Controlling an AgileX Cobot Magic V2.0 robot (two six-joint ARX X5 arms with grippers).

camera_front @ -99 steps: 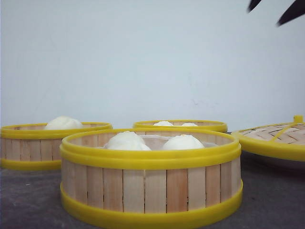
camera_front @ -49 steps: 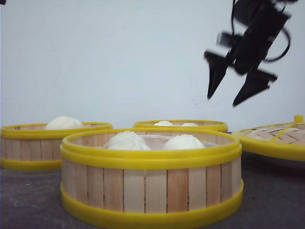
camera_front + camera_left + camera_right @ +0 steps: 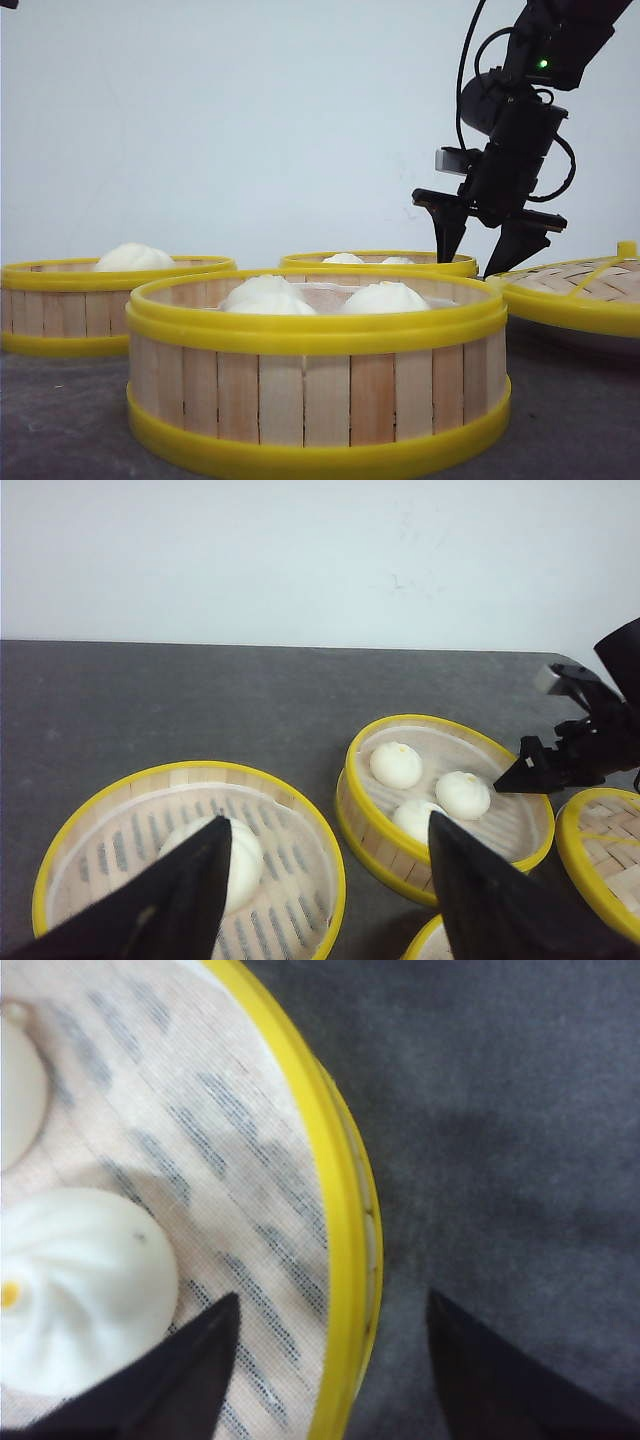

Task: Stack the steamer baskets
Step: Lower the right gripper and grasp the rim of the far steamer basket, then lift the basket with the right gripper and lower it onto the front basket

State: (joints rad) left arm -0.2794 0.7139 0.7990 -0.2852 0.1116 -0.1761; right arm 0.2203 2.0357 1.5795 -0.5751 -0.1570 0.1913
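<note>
Hanging over the right edge of the far round steamer basket with pale wooden slats and yellow plastic rims (image 3: 378,263), the right arm's black gripper (image 3: 484,250) had its 2 pointed fingers spread apart, nothing between them; in the right wrist view that basket's yellow rim passed between the fingertips, 1 over the cloth liner inside and the other over the dark grey tabletop (image 3: 520,1110) outside. Whether the tips touched the rim could not be told. This far basket held 3 white steamed buns (image 3: 437,793). A 2nd basket of the same make (image 3: 318,370) stood nearest the front camera with 2 white buns showing above its rim, and a 3rd like basket (image 3: 100,303) sat to the left, well apart from the gripper, with 1 white bun (image 3: 133,258) in it. All 3 baskets rested separately on the tabletop, none stacked on another. At the right, a flat woven bamboo lid with a yellow rim and handle (image 3: 580,285) lay just beside the right gripper. The left arm's black gripper (image 3: 325,900) hovered high up at the left, on the left basket's side, its fingers also wide apart and empty.
</note>
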